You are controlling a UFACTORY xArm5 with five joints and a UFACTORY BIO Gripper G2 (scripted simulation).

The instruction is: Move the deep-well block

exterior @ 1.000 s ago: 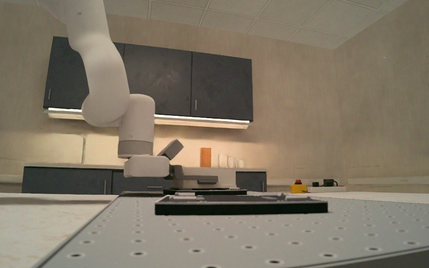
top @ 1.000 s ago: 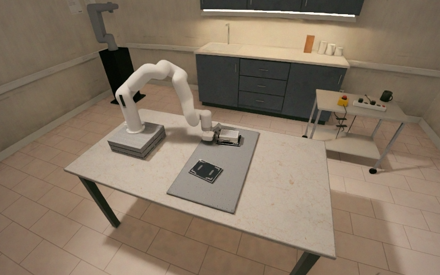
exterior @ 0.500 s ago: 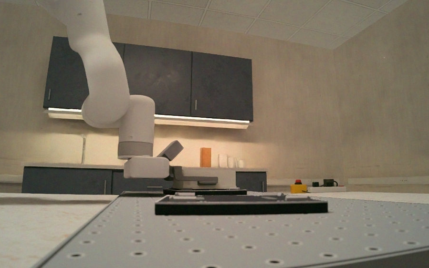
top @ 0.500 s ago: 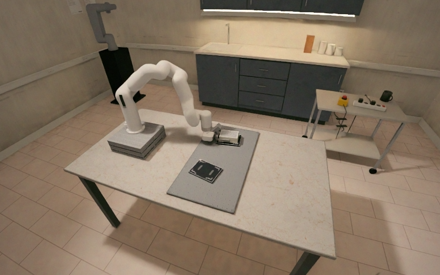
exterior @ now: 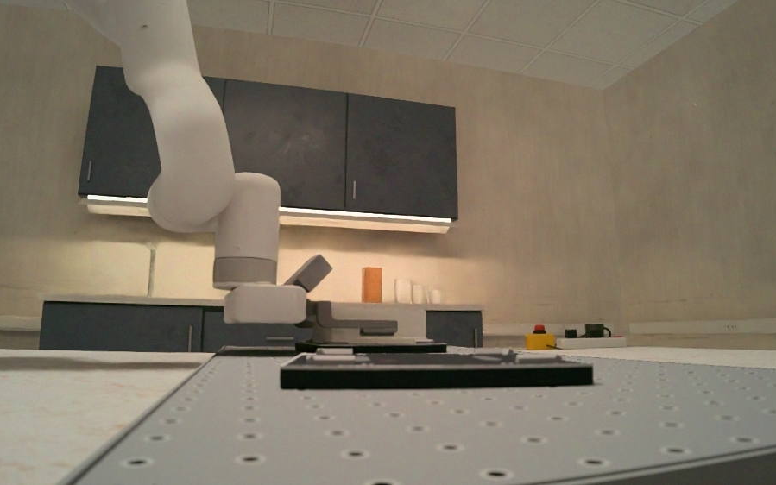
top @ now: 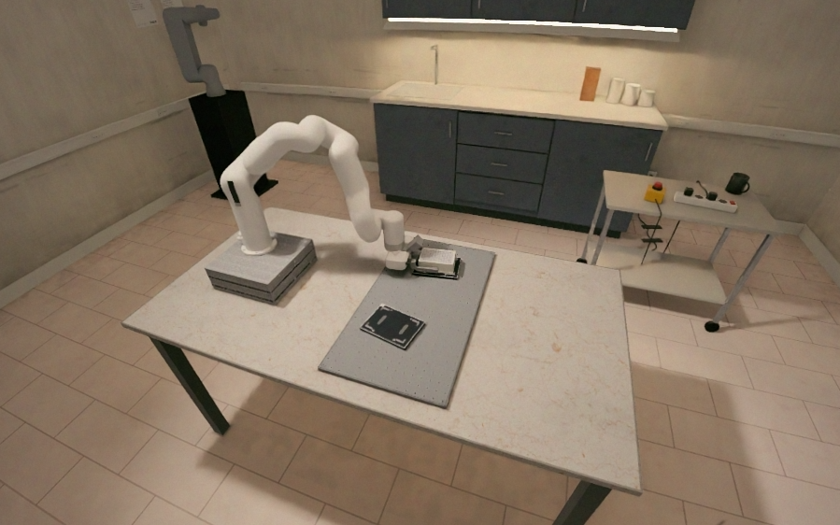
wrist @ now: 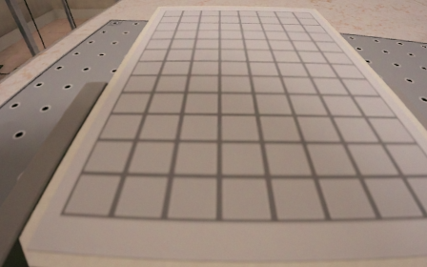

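Note:
The white 96-well block [top: 437,255] [exterior: 412,318] [wrist: 220,129] stands in the far nest N2 [top: 437,275] [exterior: 436,347] and looks level and low in it. Its cut-off corner shows at the lower left of the wrist view, at the end nearest the wrist. The A1 mark on N2 is hidden. The near nest N1 [top: 395,326] [exterior: 438,377] is empty. My gripper [top: 439,262] [exterior: 388,327] is slightly open around the block's long sides. In the wrist view one finger [wrist: 55,143] stands beside the block's left side, with a narrow gap near its tip; the other finger is hidden.
Both nests are on the grey perforated board [top: 455,339] [exterior: 294,437] [wrist: 49,95]. The arm's base stands on a grey block [top: 260,267] at the table's left. A cart [top: 677,280] stands beyond the table.

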